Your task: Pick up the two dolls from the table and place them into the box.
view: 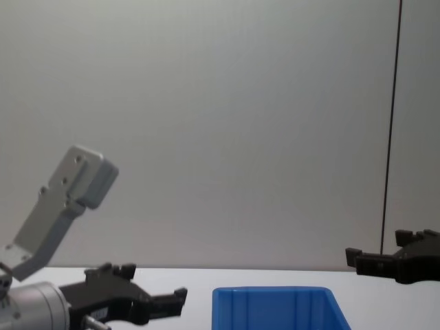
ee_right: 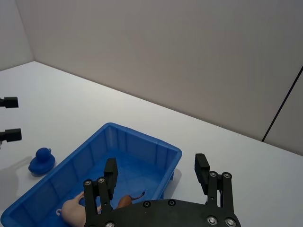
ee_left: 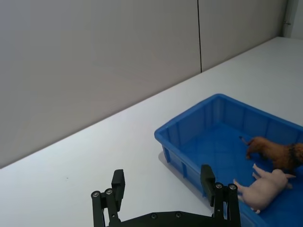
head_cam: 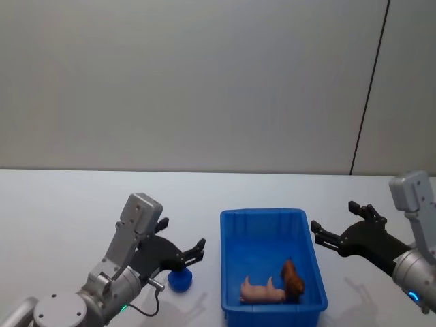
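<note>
Bright blue plastic, the box is sitting on the white table, slightly right of centre. A pink pig doll and a brown dog doll are lying side by side at its near end, leaving the far half open. A small blue duck toy is standing just left of the box's left wall. The left gripper is hovering near the duck, fingers spread wide. The right gripper is hovering right of the box's rim, also spread, holding nothing. Bare tabletop is stretching away far and left.
</note>
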Tool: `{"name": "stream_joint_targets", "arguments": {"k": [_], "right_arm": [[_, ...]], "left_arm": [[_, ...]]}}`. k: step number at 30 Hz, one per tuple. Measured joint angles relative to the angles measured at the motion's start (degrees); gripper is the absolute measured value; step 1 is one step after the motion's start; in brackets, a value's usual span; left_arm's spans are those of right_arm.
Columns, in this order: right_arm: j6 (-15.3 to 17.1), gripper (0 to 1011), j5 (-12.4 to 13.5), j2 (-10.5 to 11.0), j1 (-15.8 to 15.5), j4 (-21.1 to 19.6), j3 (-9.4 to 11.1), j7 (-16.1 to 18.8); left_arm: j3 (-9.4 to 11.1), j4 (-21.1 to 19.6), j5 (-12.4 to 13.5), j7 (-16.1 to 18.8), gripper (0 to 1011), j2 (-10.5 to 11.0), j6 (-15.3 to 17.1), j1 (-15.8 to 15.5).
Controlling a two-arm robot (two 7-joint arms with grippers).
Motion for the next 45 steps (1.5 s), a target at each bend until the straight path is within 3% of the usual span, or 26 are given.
{"name": "stream_joint_targets", "arguments": {"k": [22,45], "right_arm": [[0.0,1001,0.0,0.0,0.0,0.0,0.0,0.0],[0.0,1001,0.0,0.0,0.0,0.0,0.0,0.0]], "left_arm": [[0.9,17.4,2.7,-8.7,1003,-4.1,-1.6,-6.7],[1.2,24.6,5.0,-9.4,1003,-5.6,-3.3,-9.2]]}}
